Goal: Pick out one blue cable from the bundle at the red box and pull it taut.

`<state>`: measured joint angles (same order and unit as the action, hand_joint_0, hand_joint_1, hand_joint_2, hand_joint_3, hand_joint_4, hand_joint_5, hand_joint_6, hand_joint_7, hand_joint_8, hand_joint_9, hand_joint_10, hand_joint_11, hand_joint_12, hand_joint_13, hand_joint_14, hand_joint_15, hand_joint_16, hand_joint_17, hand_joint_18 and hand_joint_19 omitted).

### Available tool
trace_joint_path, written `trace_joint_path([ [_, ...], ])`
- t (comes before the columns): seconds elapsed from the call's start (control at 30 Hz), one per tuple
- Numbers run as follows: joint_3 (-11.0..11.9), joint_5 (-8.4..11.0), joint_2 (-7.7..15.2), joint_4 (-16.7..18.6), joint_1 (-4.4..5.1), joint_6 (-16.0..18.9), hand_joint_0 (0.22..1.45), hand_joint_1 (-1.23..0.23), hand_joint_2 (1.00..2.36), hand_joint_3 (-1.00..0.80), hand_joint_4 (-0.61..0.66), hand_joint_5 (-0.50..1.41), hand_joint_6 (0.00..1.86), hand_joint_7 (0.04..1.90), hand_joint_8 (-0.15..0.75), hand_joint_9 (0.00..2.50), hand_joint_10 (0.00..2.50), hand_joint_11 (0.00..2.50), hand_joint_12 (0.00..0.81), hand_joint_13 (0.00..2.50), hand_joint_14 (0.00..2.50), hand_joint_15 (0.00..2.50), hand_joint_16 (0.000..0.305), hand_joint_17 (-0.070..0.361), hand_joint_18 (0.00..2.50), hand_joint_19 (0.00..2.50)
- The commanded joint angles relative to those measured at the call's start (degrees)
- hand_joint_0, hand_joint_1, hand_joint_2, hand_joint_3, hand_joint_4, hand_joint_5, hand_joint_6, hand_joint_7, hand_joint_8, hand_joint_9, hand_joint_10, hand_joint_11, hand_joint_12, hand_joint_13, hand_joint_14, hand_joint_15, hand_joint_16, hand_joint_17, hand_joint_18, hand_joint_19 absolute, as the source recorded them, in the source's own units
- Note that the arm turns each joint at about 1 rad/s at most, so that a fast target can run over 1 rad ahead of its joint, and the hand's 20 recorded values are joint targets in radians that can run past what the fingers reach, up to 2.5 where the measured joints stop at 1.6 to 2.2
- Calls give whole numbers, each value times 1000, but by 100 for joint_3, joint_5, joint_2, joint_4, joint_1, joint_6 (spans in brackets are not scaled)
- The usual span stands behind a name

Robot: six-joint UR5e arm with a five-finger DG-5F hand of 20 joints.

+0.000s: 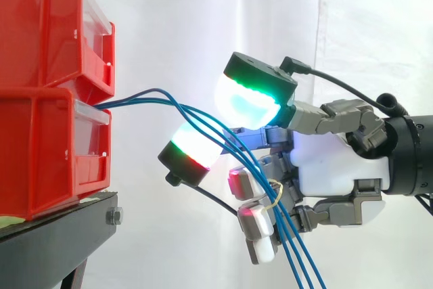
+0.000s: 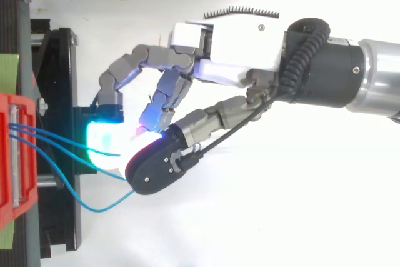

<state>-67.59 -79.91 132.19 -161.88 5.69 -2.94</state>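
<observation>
We see the hand [image 1: 331,167] coming in level from the right with its fingers curled. A big pad glowing green and cyan [image 1: 247,103] sits on top, and a pad with a red and green band [image 1: 196,147] sits just below and ahead of it. The blue cables [image 1: 296,262] run through the narrow gap between those two pads and slant down past the lower curled fingers. The hand is therefore closed loosely around the bundle, but we cannot tell whether any pad presses on a single strand. From above, the hand [image 2: 231,48] has its thumb and fingers bent in toward each other. Two strands meet the glowing tips, and a third sags in a loop [image 2: 103,208] to one side of the thumb. Moving outward, the cables arc up and left across open air. They enter the slot between the two stacked red boxes [image 1: 47,99] at the boxes' front edge. Clear space lies between that edge and the nearest pad, so the hand touches neither box. The boxes stand on a black stand [image 1: 61,235], whose front edge ends just right of the lower box. Below and above the hand there is free room. A white curtain [image 1: 169,18] hangs behind everything.
</observation>
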Motion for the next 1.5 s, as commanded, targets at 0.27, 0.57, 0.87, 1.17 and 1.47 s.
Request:
trace_joint_path([
  [0.27,0,-7,0,-28,2,74,612,-728,1004,-445,43,-166,871,832,255,1140,21,698,359,1130,22,639,50,112,920,666],
  [0.57,0,-7,0,-28,11,74,523,-697,1000,-500,70,-173,881,788,270,1108,18,679,381,1134,21,627,55,123,942,655],
  [0.87,0,-7,0,-54,11,136,579,-816,1000,-500,60,-163,901,801,258,1138,21,716,362,1144,22,636,50,113,961,637],
  [1.17,0,2,0,-63,20,136,698,-842,1014,-330,-88,-163,940,912,249,1142,21,719,354,1156,23,642,49,110,964,648],
  [1.47,0,2,0,-63,29,136,788,-920,1002,-471,-122,-155,970,913,254,1179,24,775,351,1166,23,642,48,108,988,615],
])
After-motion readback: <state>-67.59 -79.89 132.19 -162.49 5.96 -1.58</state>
